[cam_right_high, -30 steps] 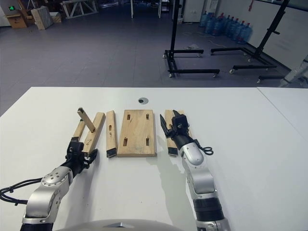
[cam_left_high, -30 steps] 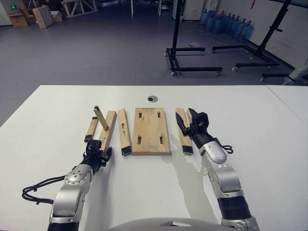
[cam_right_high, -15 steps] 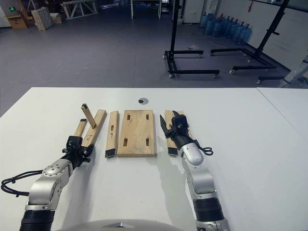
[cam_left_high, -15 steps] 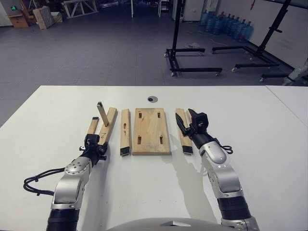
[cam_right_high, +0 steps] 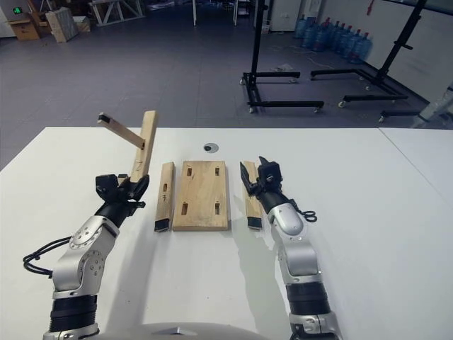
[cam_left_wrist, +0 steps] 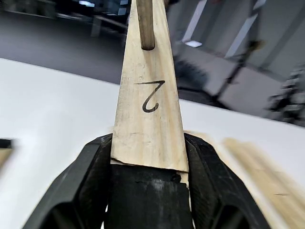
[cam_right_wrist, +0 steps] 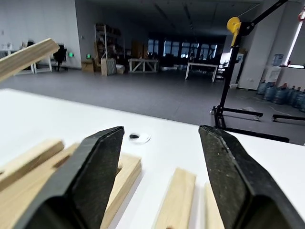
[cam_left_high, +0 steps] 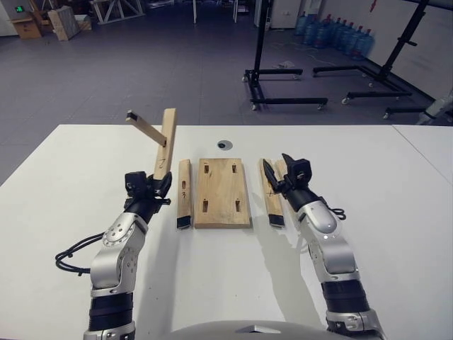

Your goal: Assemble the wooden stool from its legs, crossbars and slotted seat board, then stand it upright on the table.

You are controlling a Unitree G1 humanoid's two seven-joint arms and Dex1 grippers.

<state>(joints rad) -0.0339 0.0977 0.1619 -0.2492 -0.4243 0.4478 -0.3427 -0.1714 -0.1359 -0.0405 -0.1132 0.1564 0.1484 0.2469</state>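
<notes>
Left arm: your left gripper (cam_left_high: 147, 185) is clamped on the dark lower end of the leg marked 2 (cam_left_high: 167, 138), left of centre in the head view. In the wrist view its fingers (cam_left_wrist: 90, 167) press against both sides of the wood.
Held piece: the leg marked 2 points forward, nearly level, off the table (cam_left_high: 396, 212), with its top reaching into the upper left of the frame.
In its slot: the crossbar (cam_left_high: 144, 127) is plugged in near the leg's top and sticks out toward the upper left.
Centre: the seat board (cam_left_high: 222, 193) lies flat with four slots facing up.
Beside the board: a spare leg (cam_left_high: 184, 202) lies flat just to its left, dark tip toward the bottom of the frame.
Right arm: your right gripper (cam_left_high: 277, 170) has its fingers partly open and holds nothing. It sits just above the right-hand leg (cam_left_high: 271, 202).
Right of the board: the right-hand leg lies flat just beside it.
</notes>
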